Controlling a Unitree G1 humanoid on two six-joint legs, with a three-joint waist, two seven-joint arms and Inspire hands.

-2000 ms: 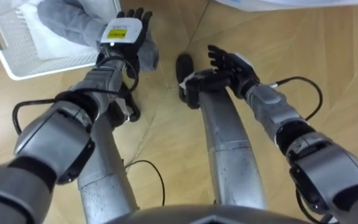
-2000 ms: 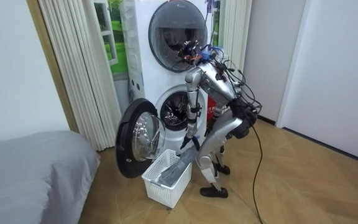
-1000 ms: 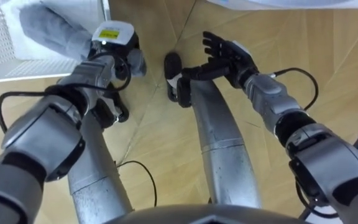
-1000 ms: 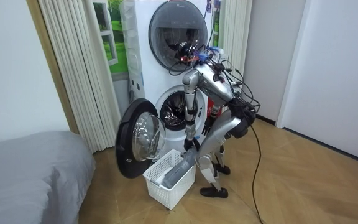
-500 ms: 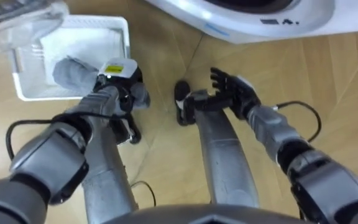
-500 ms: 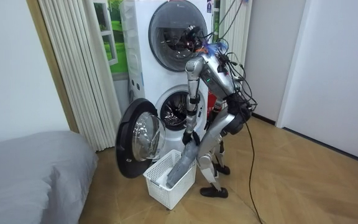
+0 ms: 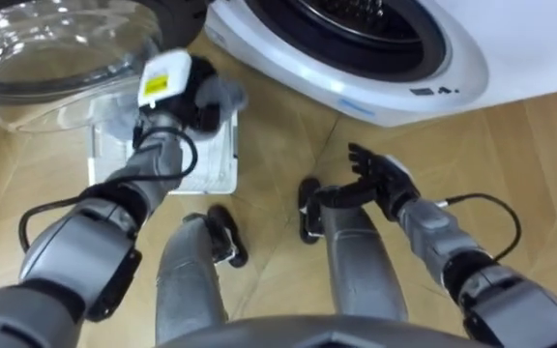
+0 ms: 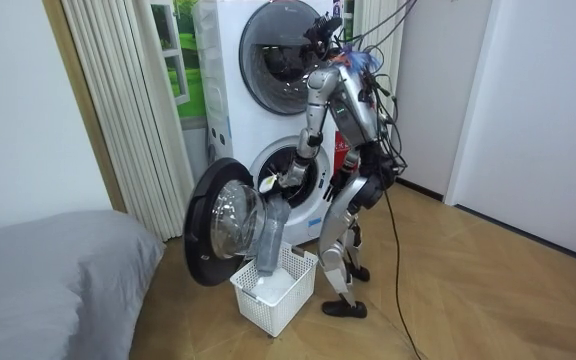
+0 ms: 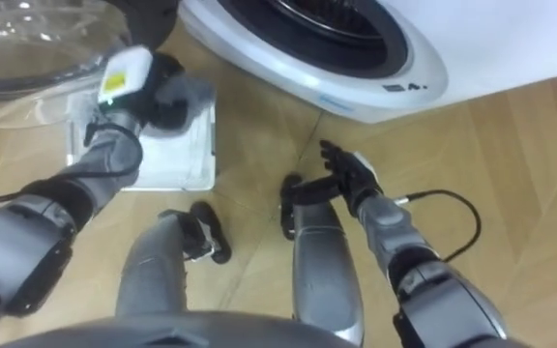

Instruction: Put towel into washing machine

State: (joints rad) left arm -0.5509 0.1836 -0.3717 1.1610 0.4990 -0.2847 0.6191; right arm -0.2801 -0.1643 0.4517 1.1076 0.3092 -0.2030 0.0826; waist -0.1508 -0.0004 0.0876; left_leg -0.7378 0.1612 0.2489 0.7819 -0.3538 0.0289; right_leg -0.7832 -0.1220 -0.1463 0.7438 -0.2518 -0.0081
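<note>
In the left eye view, the left hand [image 7: 187, 89] is over the white basket [image 7: 216, 166], its fingers curled round a bunch of the grey towel [image 7: 226, 95]. The soft, rumpled cloth bulges out beside the fist. The basket is a rectangular plastic crate with gridded walls, standing on a wooden floor [image 7: 540, 155] of angled planks. Above it is the open round door [image 7: 56, 48], a clear, shiny glass bowl. To its right, the washing machine [image 7: 395, 72] has a smooth white front ringing a dark drum mouth. The right hand [image 7: 383, 179] hangs low over the floor, its fingers spread and holding nothing, well apart from the towel.

The right eye view has the same layout. The glass door overlaps the basket's far edge.

In the room view, the robot stands nearly upright before the drum mouth, with the basket at its feet and the open door on the room view's left. The towel hangs as a long grey strip from the left hand down to the basket's rim, a length that the arm hides in the eye views. Whether its end touches the basket's bottom cannot be told. A second round-doored machine [image 8: 283, 45] is stacked above. A pleated curtain [image 8: 118, 110] and a grey bed [image 8: 58, 270] are at the room view's left.
</note>
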